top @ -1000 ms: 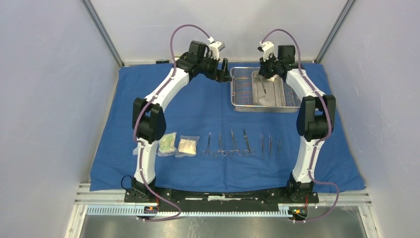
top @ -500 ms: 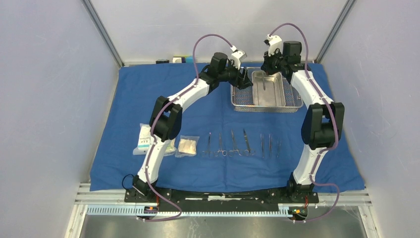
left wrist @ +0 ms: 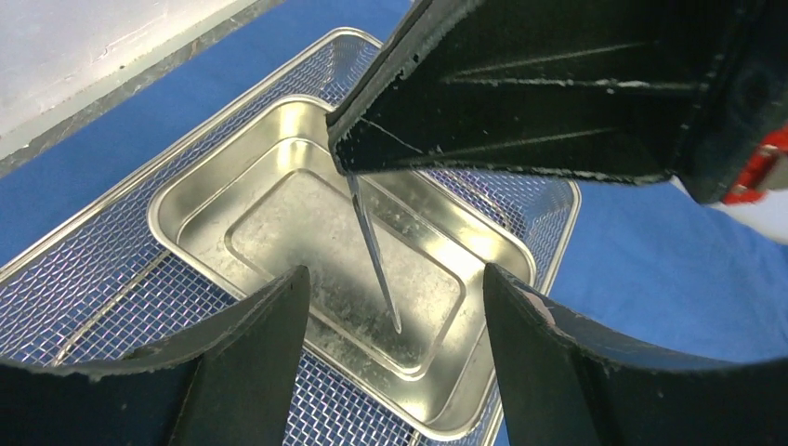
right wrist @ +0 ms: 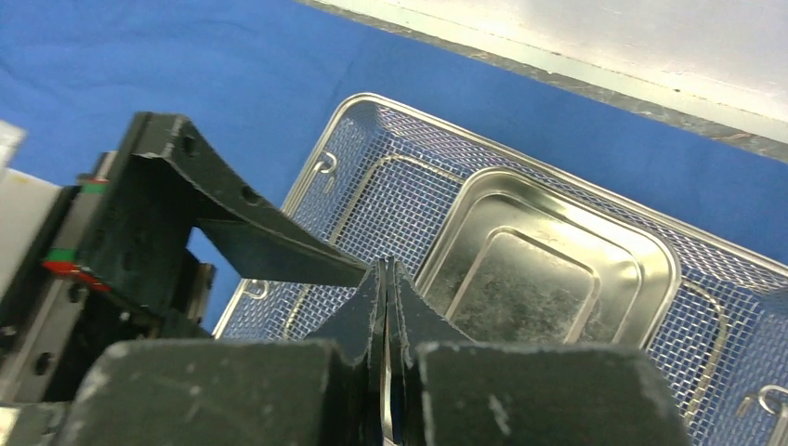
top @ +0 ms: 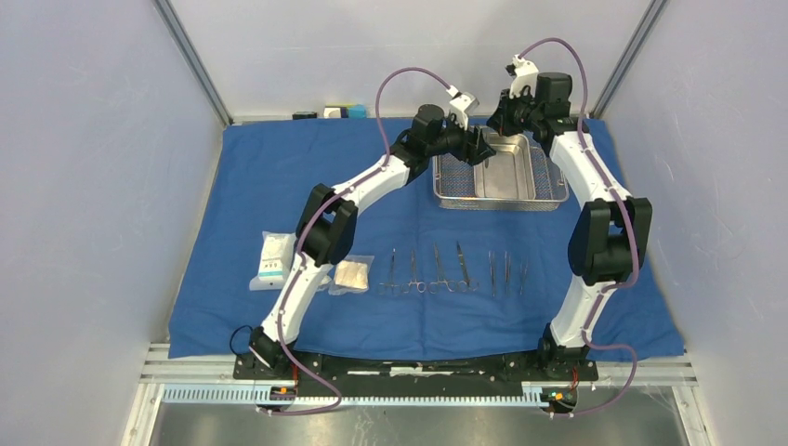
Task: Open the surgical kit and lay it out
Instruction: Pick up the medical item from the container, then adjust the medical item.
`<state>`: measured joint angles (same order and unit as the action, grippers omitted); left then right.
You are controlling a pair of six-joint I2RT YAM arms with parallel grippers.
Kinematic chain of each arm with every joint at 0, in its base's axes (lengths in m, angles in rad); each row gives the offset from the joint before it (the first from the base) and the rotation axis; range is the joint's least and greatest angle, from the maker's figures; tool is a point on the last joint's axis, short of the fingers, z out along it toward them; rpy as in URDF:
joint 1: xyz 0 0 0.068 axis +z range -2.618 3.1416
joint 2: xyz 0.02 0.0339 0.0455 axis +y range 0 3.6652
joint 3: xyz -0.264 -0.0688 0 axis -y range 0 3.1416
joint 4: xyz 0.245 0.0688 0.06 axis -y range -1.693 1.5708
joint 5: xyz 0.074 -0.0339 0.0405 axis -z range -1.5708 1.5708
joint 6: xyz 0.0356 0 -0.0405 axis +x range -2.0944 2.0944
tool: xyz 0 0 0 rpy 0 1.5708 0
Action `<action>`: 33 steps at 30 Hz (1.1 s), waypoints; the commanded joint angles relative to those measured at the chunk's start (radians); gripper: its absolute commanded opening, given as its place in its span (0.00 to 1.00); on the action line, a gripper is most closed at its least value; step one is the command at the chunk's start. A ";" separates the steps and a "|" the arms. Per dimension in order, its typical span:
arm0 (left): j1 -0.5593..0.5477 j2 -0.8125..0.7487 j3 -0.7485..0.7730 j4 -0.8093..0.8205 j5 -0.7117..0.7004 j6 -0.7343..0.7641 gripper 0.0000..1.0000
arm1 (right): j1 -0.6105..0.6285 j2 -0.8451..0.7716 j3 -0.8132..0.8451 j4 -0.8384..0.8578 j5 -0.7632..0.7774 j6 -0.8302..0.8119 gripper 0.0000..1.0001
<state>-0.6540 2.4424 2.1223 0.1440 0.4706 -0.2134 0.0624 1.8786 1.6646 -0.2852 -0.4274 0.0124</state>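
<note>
The right gripper (right wrist: 387, 274) is clamped on a slim steel instrument (left wrist: 372, 246) and holds it by its upper end, so that it hangs almost upright with its tip just over the inner pan (left wrist: 288, 218). Holding it this way probably leaves the shaft free for the other arm to take. The left gripper (left wrist: 394, 279) faces it from the tray's left side with its fingers apart and the instrument's shaft between them, which looks like a handover being set up. The mesh tray (top: 451, 186) sits toward the far right corner of the blue cloth (top: 279, 186). Other instruments (top: 437, 269) lie in a row on the cloth's near half, with the packets (top: 272, 258) to their left.
</note>
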 commanded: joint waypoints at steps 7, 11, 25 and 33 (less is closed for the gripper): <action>0.000 0.066 0.094 0.088 -0.055 -0.055 0.68 | -0.004 -0.067 -0.012 0.033 -0.052 0.062 0.00; 0.000 0.093 0.135 0.094 -0.054 -0.069 0.62 | -0.004 -0.070 -0.016 0.034 -0.060 0.068 0.00; 0.000 0.095 0.146 0.098 -0.017 -0.132 0.42 | -0.006 -0.063 -0.019 0.040 -0.050 0.065 0.00; -0.008 0.101 0.158 0.093 -0.010 -0.154 0.19 | -0.006 -0.064 -0.029 0.040 -0.038 0.056 0.00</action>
<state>-0.6563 2.5397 2.2280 0.1944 0.4488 -0.3248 0.0624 1.8572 1.6447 -0.2848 -0.4690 0.0666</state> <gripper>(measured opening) 0.269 0.007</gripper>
